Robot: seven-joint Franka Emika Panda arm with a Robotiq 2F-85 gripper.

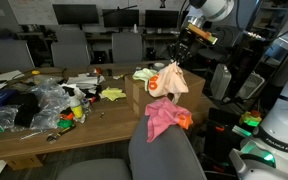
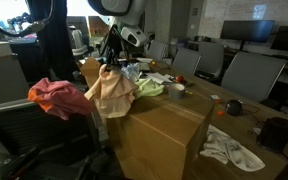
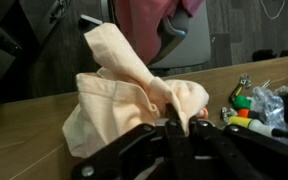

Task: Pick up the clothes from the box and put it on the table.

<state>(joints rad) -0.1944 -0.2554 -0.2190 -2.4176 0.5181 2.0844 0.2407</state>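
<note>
The peach cloth [image 1: 174, 82] hangs limp from the tool [image 1: 180, 64], which is pinched tight on a bunched fold at the drape's 12 o'clock. It looks light, soft and floppy and will likely sag and swing. A gathered ridge holds better than one thin edge. The box [image 1: 137, 92] sits at its 9 o'clock on the bench [image 1: 44, 135]. A pink garment [image 1: 162, 118] lies at 6.

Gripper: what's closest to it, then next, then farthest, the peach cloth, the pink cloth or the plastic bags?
In an exterior view:
1. peach cloth, pinched in the shut gripper, hanging under it.
2. pink cloth, lower, draped on the chair back.
3. plastic bags, far along the table.
</note>
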